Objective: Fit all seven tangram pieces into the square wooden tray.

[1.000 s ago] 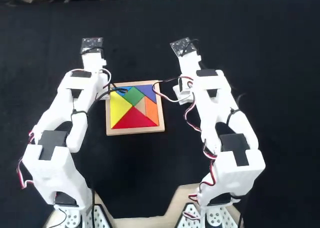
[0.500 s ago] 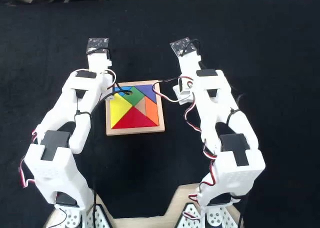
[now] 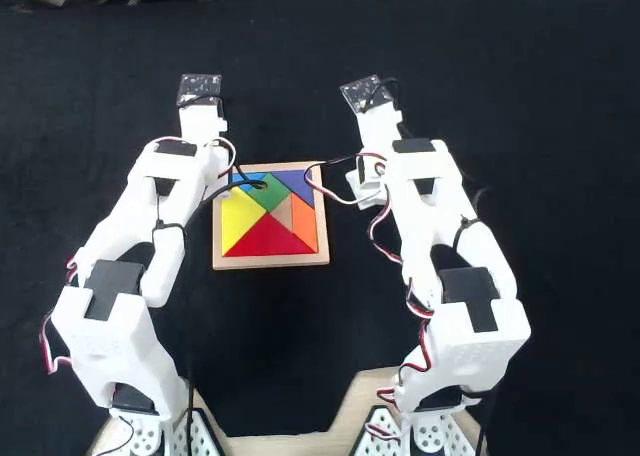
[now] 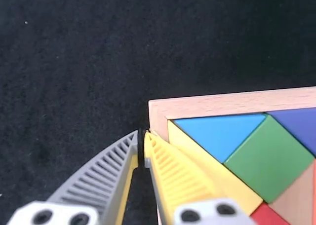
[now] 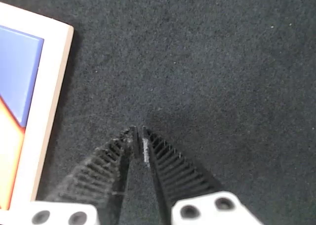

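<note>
The square wooden tray [image 3: 270, 262] lies flat at the middle of the black cloth-covered table [image 3: 520, 96], between the left arm [image 3: 150, 211] and the right arm [image 3: 440, 226]. Seven pieces fill the tray flush. These are a large yellow triangle [image 3: 236, 222], a large red triangle [image 3: 270, 239], a green square [image 3: 267, 192], a light blue triangle [image 3: 240, 185], a blue-violet triangle [image 3: 294, 183], an orange parallelogram [image 3: 306, 222] and a natural wood triangle [image 3: 283, 214]. The left gripper [image 4: 142, 138] has its fingers closed tip to tip with nothing between them. Its tips sit just beside the tray corner that points toward the table's far-left corner, and one finger overlaps the tray rim next to the yellow triangle. The right gripper [image 5: 138, 134] is likewise closed and empty. It hangs over bare cloth just outside the tray edge that faces the table's right edge, near the blue-violet triangle, and is apart from the rim.
</note>
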